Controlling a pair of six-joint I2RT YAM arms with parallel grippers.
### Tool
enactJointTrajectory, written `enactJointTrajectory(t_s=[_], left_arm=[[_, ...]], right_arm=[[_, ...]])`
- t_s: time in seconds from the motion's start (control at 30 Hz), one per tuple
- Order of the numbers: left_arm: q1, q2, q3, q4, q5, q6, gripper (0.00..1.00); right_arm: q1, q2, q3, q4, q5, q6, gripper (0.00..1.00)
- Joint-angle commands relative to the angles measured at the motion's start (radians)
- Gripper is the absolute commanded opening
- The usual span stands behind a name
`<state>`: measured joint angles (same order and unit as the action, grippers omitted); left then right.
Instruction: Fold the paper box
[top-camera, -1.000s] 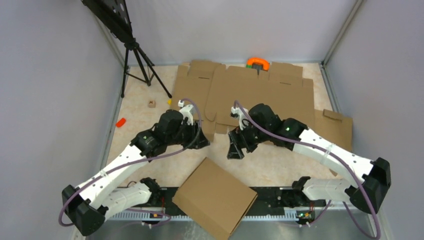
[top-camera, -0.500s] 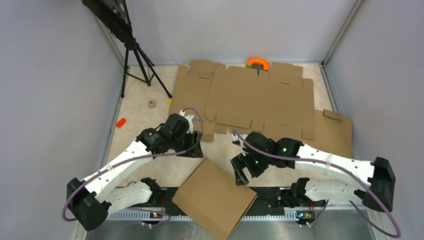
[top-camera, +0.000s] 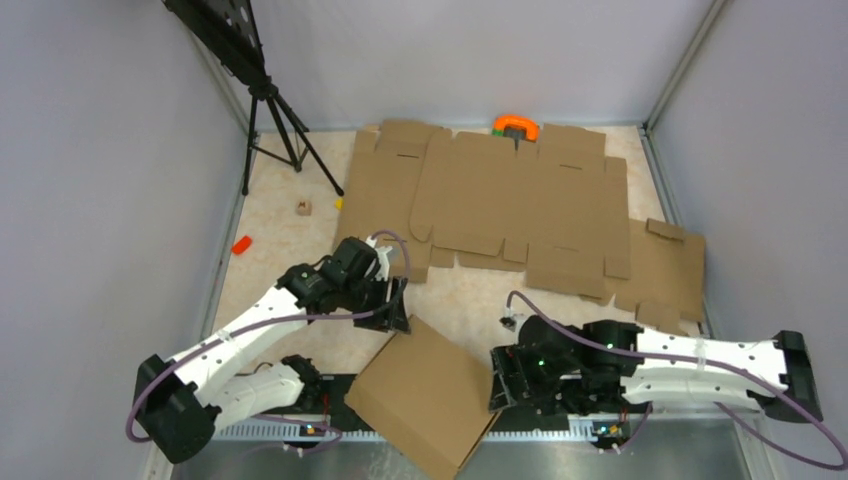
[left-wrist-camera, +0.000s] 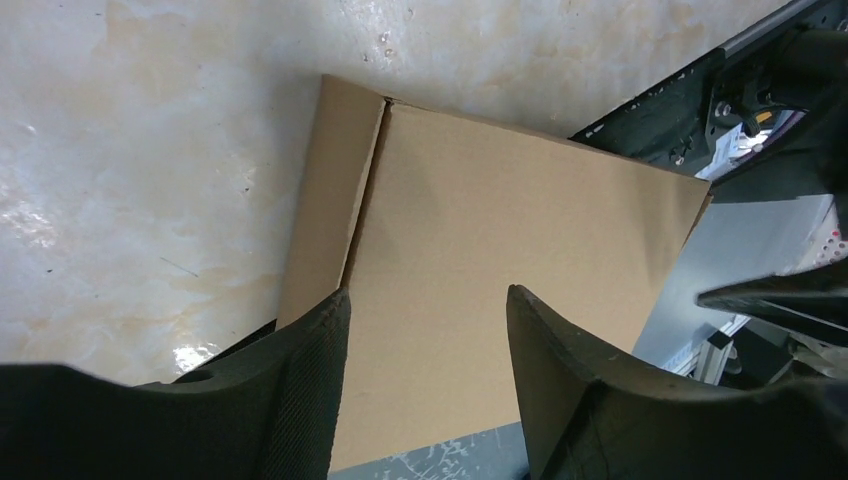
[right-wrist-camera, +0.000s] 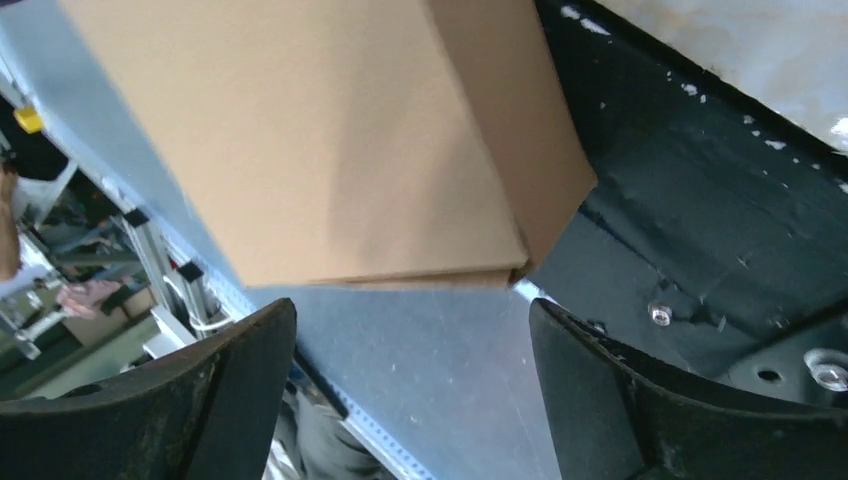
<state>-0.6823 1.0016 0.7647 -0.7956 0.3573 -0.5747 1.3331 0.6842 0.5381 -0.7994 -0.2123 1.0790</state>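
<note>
Within the last second both arms had left the middle of the counter (top-camera: 470, 310) and drawn in on the paper box (top-camera: 430, 395), which had not moved. It lay at the near edge, turned cornerwise, closed into a shallow flat shape, with its nearest part hanging over the black rail (top-camera: 570, 400) that carries the arm bases.

The left pincer (top-camera: 397, 312) had dropped only a little, from beside the flat cardboard blanks (top-camera: 520, 200) to just above the box's far corner. Its fingers (left-wrist-camera: 310, 400) stood apart with nothing between them, and the wrist view showed the lid panel and one narrow side wall below. They had spread wider during the approach.

The right arm had swung much further, back from the blanks to the box's right corner by the rail. The right pincer (top-camera: 503, 383) gaped wide and empty; its fingers (right-wrist-camera: 230, 380) framed that corner without touching it.

Since the box already looked shut, with the lid flat and the walls up, the folding itself seemed nearly done. Two open pincers at neighbouring corners suggested a last press or tuck, or pulling the box back fully onto the counter. The overhang was the risk, as a push at the near side could tip it off
</note>
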Motion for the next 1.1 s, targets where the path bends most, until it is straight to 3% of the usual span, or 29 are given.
enactJointTrajectory(t_s=[0.0,0.07,0.13,0.27,0.4,0.6,0.73,0.97,1.07], left_arm=[[0.001,0.017,-0.039,0.087,0.044,-0.009,0.59],[0.001,0.016,-0.072,0.138,0.071,-0.027,0.58],[0.001,0.020,-0.108,0.209,0.097,-0.047,0.56],[0.003,0.068,-0.114,0.270,0.034,-0.057,0.55],[0.017,0.161,-0.087,0.347,-0.001,-0.038,0.55],[0.026,0.349,0.056,0.427,-0.071,0.013,0.53],[0.026,0.373,0.164,0.393,-0.096,0.048,0.53],[0.033,0.138,0.226,0.181,-0.213,0.093,0.61],[0.038,0.033,0.225,0.072,-0.240,0.082,0.63]], right_arm=[[0.035,0.088,-0.115,0.299,0.008,0.177,0.82],[0.035,0.133,-0.120,0.390,0.027,0.181,0.79],[0.021,0.160,-0.085,0.380,0.117,0.161,0.70],[-0.120,0.177,-0.068,0.419,0.110,0.071,0.52],[-0.290,0.206,-0.077,0.456,0.090,-0.036,0.49],[-0.442,0.285,0.009,0.398,0.176,-0.212,0.52],[-0.456,0.308,0.119,0.282,0.236,-0.347,0.69],[-0.456,0.283,0.251,0.135,0.276,-0.473,0.81],[-0.456,0.295,0.302,0.130,0.266,-0.517,0.80]])
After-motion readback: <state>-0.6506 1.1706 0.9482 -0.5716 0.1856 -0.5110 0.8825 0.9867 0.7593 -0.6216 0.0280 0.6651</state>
